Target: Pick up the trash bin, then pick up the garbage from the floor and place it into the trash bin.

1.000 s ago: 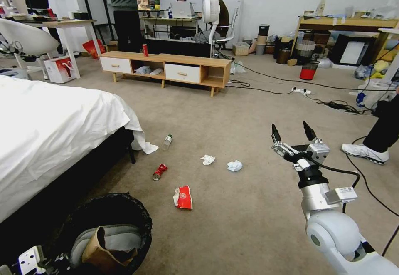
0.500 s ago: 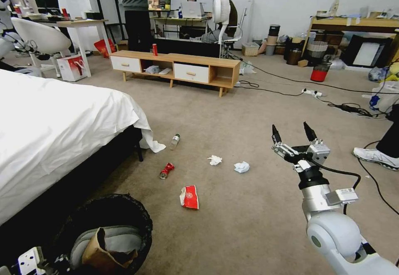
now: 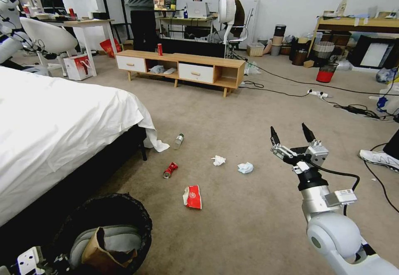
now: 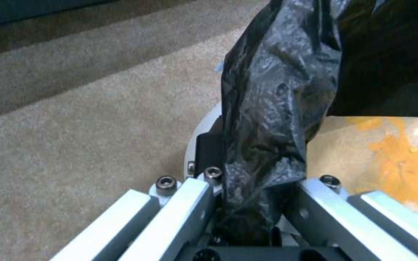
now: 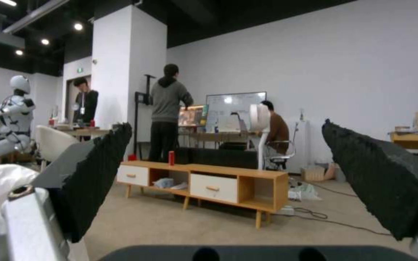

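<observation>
The trash bin (image 3: 139, 214), lined with a crinkled black bag (image 4: 277, 90), hangs at the lower left of the head view with a brown paper bag (image 3: 99, 248) inside it. My left gripper (image 4: 255, 203) is shut on its bagged rim. Garbage lies on the carpet ahead: a clear bottle (image 3: 178, 140), a crushed red can (image 3: 170, 169), a red-white packet (image 3: 193, 196) and two white tissues (image 3: 218, 160) (image 3: 245, 167). My right gripper (image 3: 291, 135) is open and holds nothing, raised above the floor to the right of the tissues.
A bed with a white sheet (image 3: 62, 121) fills the left side. A low wooden cabinet (image 3: 187, 69) with an upright red can (image 3: 159, 49) stands ahead. Cables (image 3: 353, 108), a small red bin (image 3: 325, 73) and a person's shoe (image 3: 378, 158) are at the right.
The whole head view has shifted to the right, so the camera has moved. Both arms keep the same pose and the bin stays in my left gripper.
</observation>
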Tool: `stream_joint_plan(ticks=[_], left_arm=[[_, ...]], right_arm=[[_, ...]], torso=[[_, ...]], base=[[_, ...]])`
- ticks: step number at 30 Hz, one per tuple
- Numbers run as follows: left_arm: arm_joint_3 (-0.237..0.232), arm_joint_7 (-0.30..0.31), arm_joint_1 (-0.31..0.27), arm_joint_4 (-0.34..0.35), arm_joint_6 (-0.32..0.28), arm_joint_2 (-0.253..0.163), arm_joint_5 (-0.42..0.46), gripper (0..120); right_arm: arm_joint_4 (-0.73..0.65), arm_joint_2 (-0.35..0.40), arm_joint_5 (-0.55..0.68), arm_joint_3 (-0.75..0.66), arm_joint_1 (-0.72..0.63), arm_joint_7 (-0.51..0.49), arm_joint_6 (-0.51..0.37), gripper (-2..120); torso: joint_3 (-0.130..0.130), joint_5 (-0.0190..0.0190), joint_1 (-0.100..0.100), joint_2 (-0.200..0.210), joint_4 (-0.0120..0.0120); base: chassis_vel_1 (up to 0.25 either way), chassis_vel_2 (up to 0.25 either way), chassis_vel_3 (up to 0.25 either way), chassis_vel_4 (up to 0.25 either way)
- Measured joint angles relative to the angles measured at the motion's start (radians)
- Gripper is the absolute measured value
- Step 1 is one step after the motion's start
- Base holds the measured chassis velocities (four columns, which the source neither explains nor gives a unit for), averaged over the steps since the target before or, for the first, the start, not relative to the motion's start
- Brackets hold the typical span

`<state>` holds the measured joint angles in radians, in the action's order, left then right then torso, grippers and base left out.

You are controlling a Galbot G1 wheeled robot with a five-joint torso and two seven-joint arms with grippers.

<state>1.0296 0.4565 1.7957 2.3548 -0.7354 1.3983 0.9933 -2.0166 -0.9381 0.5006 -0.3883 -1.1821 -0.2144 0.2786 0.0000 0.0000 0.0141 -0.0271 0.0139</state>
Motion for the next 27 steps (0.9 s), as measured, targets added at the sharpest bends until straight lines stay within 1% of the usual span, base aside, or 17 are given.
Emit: stream_joint_plan(ticks=[5,11,13,14,17,18,19,24,26,27], left_arm=[[-0.002,-0.001,-0.001,-0.002,0.000,-0.001,-0.001,1],[-0.004,-0.002,-0.003,-0.003,0.000,-0.001,-0.002,1],[-0.004,-0.002,-0.004,-0.003,0.000,-0.002,-0.002,1],[-0.004,-0.002,-0.004,-0.003,0.000,-0.003,-0.002,1],[-0.003,-0.002,-0.004,-0.004,0.000,-0.004,-0.002,1],[-0.002,-0.002,-0.004,-0.004,0.000,-0.005,-0.002,1],[-0.002,-0.002,-0.004,-0.005,0.000,-0.005,-0.002,1],[-0.002,-0.002,-0.005,-0.006,0.000,-0.004,-0.001,1],[-0.002,-0.002,-0.006,-0.007,0.000,-0.003,-0.001,1],[-0.002,-0.002,-0.007,-0.008,0.000,-0.003,-0.001,1]], right_arm=[[0.004,0.001,-0.002,0.000,0.001,0.002,0.005,100],[0.012,0.002,-0.005,0.002,0.001,0.009,0.013,100],[0.014,0.002,-0.005,0.004,0.002,0.011,0.015,100],[0.014,0.002,-0.005,0.004,0.002,0.011,0.015,100],[0.014,0.002,-0.005,0.005,0.002,0.012,0.015,100],[0.015,0.002,-0.005,0.005,0.003,0.012,0.015,100],[0.016,0.001,-0.005,0.006,0.003,0.012,0.015,100],[0.016,0.000,-0.005,0.007,0.003,0.012,0.016,100],[0.018,0.000,-0.005,0.007,0.002,0.012,0.016,100],[0.019,0.000,-0.005,0.007,0.002,0.012,0.016,100]], torso=[[0.000,0.0000,0.000,0.000,0.0000],[0.000,-0.0002,0.000,0.000,0.0000],[0.000,0.0006,0.000,0.000,-0.0001],[0.000,-0.0002,0.000,0.000,-0.0001],[0.000,-0.0003,0.000,0.000,-0.0001],[0.000,0.0005,0.000,0.000,-0.0001],[0.000,-0.0003,0.000,0.000,0.0002],[0.000,0.0003,0.000,0.000,-0.0001],[0.000,-0.0002,0.000,0.000,-0.0003],[0.000,-0.0007,0.000,0.000,0.0001]], base=[[-0.010,0.015,0.016,-0.021],[-0.093,0.117,0.091,-0.098],[-0.147,0.170,0.180,-0.177],[-0.210,0.212,0.190,-0.184],[-0.210,0.216,0.220,-0.184],[-0.245,0.236,0.219,-0.245],[-0.263,0.236,0.254,-0.258],[-0.264,0.269,0.270,-0.271],[-0.260,0.281,0.284,-0.293],[-0.270,0.280,0.284,-0.293]])
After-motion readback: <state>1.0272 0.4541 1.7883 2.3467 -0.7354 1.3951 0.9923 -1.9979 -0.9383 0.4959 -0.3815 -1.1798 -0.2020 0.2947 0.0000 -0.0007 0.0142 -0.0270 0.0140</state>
